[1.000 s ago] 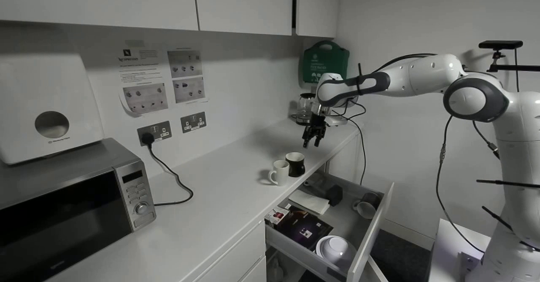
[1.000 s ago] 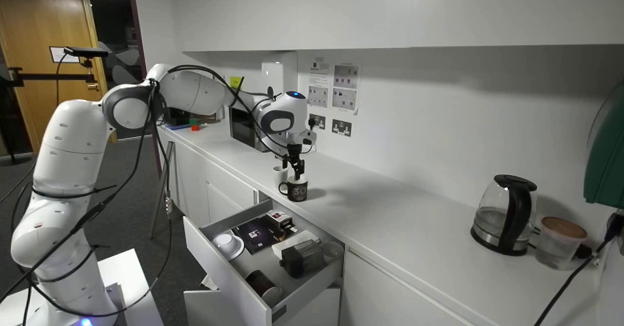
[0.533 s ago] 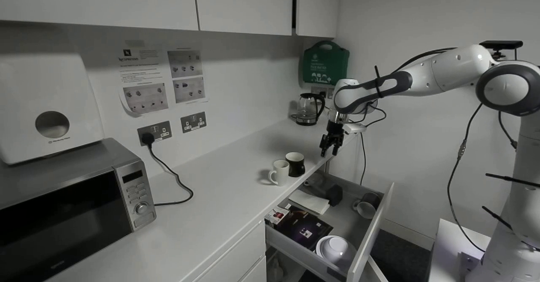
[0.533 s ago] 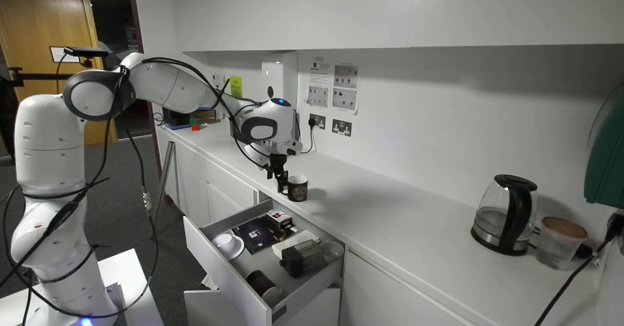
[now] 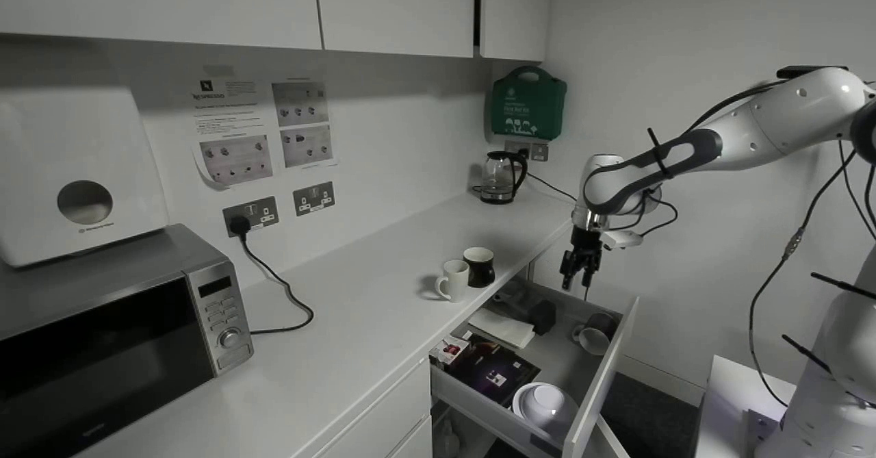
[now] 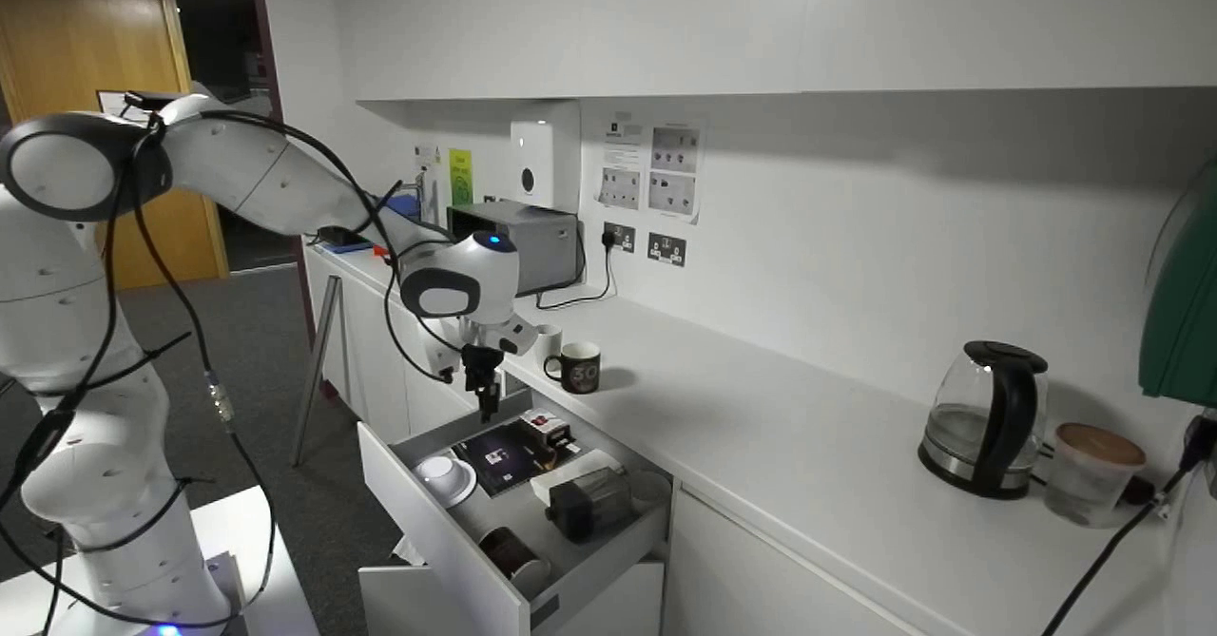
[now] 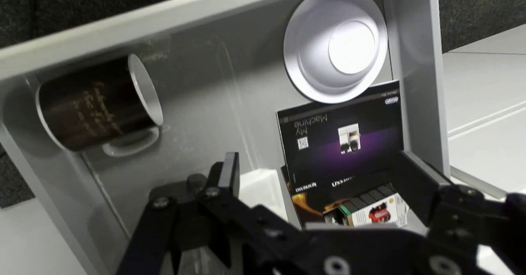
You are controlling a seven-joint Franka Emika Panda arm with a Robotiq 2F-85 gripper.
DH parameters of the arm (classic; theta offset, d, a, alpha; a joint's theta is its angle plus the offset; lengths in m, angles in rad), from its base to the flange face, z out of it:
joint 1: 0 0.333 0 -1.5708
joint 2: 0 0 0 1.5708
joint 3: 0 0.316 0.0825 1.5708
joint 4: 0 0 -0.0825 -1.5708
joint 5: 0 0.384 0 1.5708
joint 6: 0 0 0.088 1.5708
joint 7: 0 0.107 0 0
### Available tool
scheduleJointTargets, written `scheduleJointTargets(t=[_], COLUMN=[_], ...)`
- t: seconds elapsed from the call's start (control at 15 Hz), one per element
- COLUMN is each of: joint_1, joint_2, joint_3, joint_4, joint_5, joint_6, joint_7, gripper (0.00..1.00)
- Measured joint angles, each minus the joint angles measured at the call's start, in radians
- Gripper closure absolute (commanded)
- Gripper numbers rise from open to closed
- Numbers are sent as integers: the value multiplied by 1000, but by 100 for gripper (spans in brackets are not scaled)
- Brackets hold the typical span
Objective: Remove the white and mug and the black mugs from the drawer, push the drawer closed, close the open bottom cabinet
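A white mug (image 5: 456, 281) and a black mug (image 5: 482, 274) stand upright side by side on the counter; both also show in an exterior view, white (image 6: 548, 343), black (image 6: 579, 370). The drawer (image 6: 437, 536) is pulled out. Another black mug (image 7: 92, 106) lies on its side in the drawer's front corner, its white mouth toward the drawer's middle. My gripper (image 7: 316, 155) is open and empty above the drawer, its fingers spread over the dark box. It shows in both exterior views (image 5: 577, 281) (image 6: 487, 408). Below the drawer, a cabinet panel (image 6: 395, 598) stands out, open.
The drawer also holds a white bowl (image 7: 335, 45), a dark booklet or box (image 7: 320, 155), a small box (image 7: 380, 211), white paper (image 5: 503, 326) and a jug with a black part (image 6: 589, 505). A kettle (image 6: 984, 422) and microwave (image 5: 123, 335) stand on the counter.
My gripper has moved from above the counter mugs out and down, away from the wall, to over the open drawer. The mugs and drawer have not moved.
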Motion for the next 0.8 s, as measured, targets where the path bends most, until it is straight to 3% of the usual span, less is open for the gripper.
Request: scheduleJointTargets(t=[0.33,0.8], joint_1=[6,7], joint_2=[-121,-176], joint_3=[-16,-22], joint_4=[-229,-323], joint_5=[40,21], joint_6=[67,77], joint_7=[-2,1], gripper=[0,0])
